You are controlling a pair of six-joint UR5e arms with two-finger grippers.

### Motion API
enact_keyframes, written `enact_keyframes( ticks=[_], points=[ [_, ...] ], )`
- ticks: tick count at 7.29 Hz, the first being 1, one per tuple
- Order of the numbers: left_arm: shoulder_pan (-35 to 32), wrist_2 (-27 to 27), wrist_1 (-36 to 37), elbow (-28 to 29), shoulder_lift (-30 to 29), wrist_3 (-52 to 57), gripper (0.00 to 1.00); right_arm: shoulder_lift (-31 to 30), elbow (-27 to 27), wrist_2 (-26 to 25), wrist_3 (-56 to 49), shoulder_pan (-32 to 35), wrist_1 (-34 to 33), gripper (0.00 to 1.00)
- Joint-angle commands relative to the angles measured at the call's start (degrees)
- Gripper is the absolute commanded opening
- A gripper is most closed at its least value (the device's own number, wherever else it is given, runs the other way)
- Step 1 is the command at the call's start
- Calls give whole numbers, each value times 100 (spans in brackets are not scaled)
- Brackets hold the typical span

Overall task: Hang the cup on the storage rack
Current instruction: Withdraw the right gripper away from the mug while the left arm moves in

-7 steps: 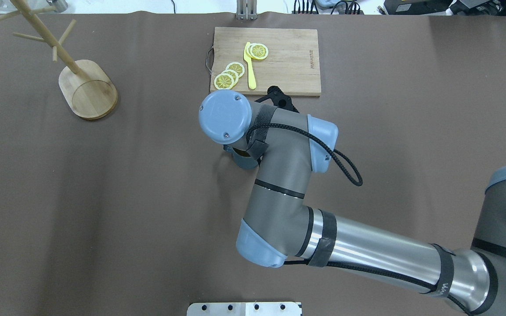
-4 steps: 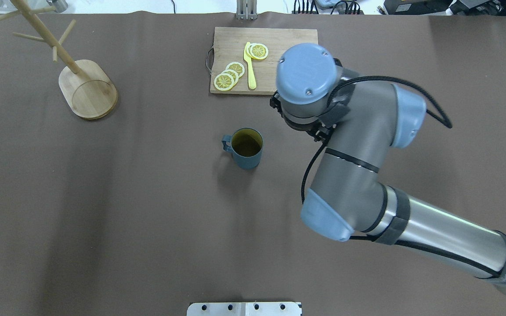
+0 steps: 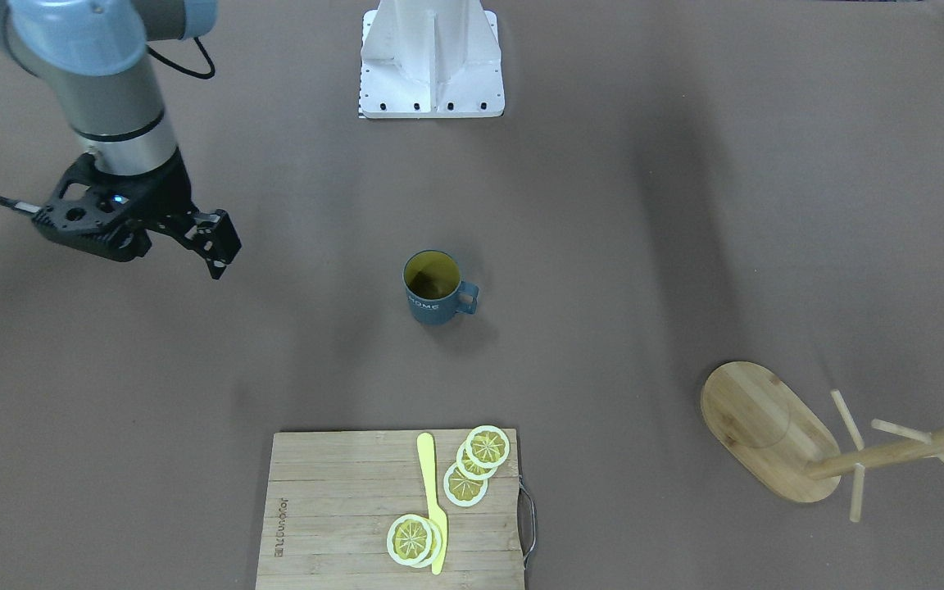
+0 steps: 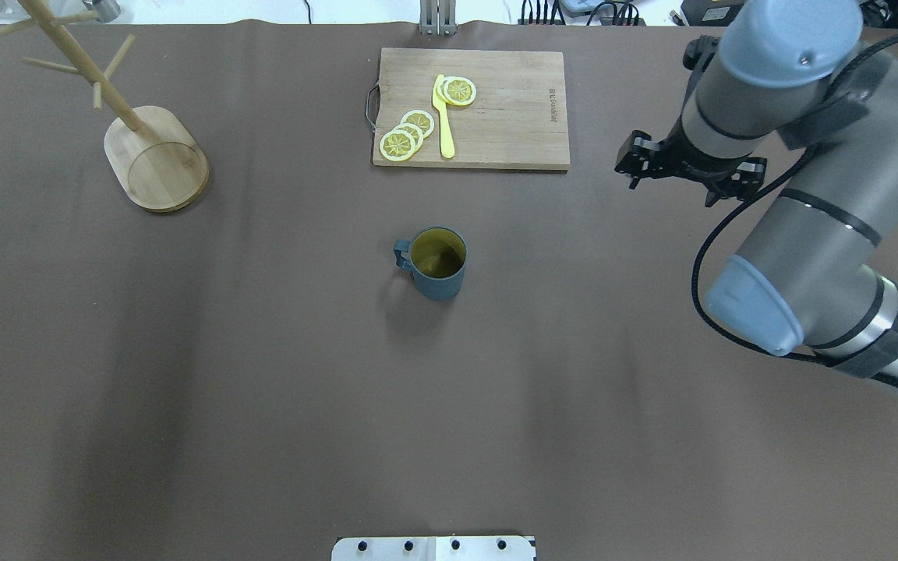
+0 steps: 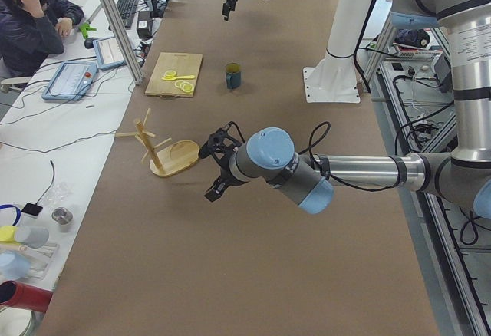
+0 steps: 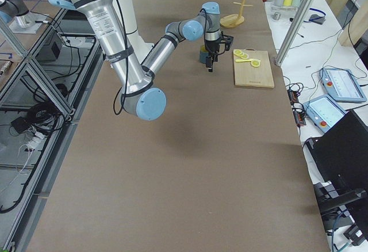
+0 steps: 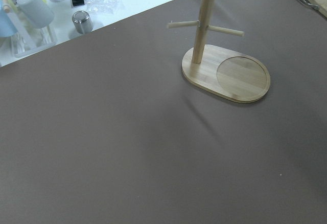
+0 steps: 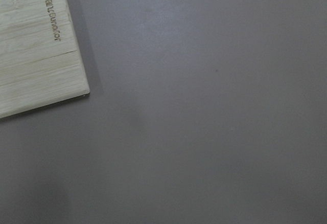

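Right gripper has withdrawn toward the worktop's right edge, empty (fingers wide open, left gripper likewise). Blue mug stands mid-worktop, mug tree bare — hanging outstanding.

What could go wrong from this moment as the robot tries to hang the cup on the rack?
1. The cup stands ungripped mid-table, far from the rack; a long carry may let it slip.
2. The pegs are thin and angled and the handle loop is small; a misaligned push could tip the rack.
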Motion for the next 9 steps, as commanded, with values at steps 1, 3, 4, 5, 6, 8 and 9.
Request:
enact_keyframes(
  ticks=[1, 3, 4, 5, 6, 8, 9],
  points=[
    [676, 75, -1186, -19, -33, -1554, 100, -964, 17, 545, -1848, 893, 520, 100],
    [1389, 408, -1790, -27, -95, -2257, 100, -1712, -9, 810, -3509, 1719, 663, 100],
    [1714, 723, -1836, -27, -243, -2485, 100, -2064, -18, 985, -4352, 2176, 663, 100],
    [2083, 1057, -1828, -27, -358, -2548, 100, -2468, -53, 1239, -5118, 2572, 663, 100],
    [2443, 1313, -1836, -27, -568, -2888, 100, -2872, -62, 1346, -5665, 2898, 742, 100],
    [3312, 1935, -1871, -19, -1068, -3556, 100, -3611, -289, 1513, -5855, 3312, 1617, 100],
    [3856, 2514, -1871, -19, -1314, -3803, 100, -3962, -482, 1531, -5820, 3410, 2161, 100]
  ],
)
